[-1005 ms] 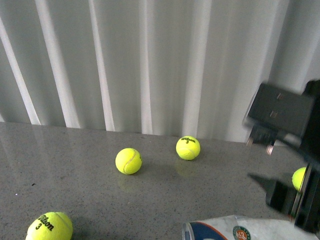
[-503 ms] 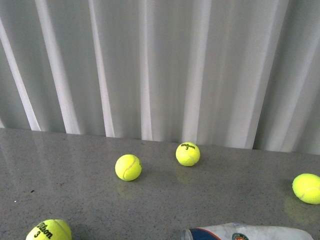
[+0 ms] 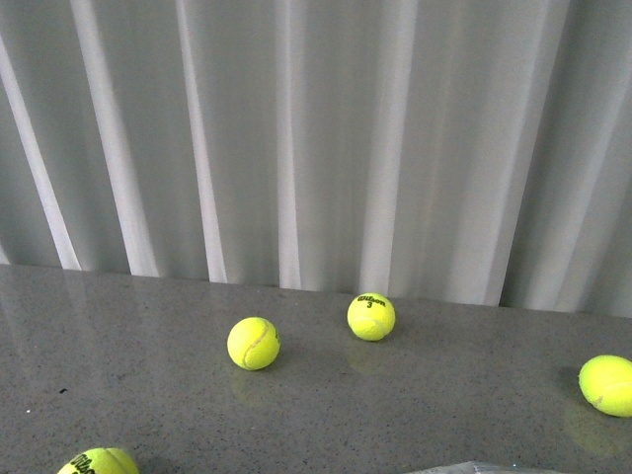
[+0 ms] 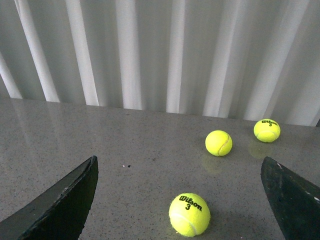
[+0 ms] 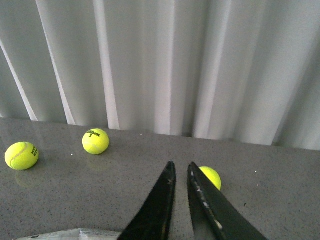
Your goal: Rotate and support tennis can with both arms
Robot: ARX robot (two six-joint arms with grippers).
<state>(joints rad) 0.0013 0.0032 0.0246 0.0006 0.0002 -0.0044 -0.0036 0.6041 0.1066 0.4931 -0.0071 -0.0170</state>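
The tennis can lies on the grey table, only a sliver of its pale label showing at the bottom edge of the front view and of the right wrist view. No arm shows in the front view. My left gripper is open, its black fingers wide apart, with a yellow ball marked Wilson 3 on the table between them. My right gripper is shut on nothing, above the table, with the can off to one side.
Several yellow tennis balls lie loose on the grey table: two mid-table, one at the right, one at the front left. One ball lies just beyond my right fingertips. A white pleated curtain backs the table.
The right arm has left the front view. The table, balls and can have slid down in the frame; the can is now almost out of sight.
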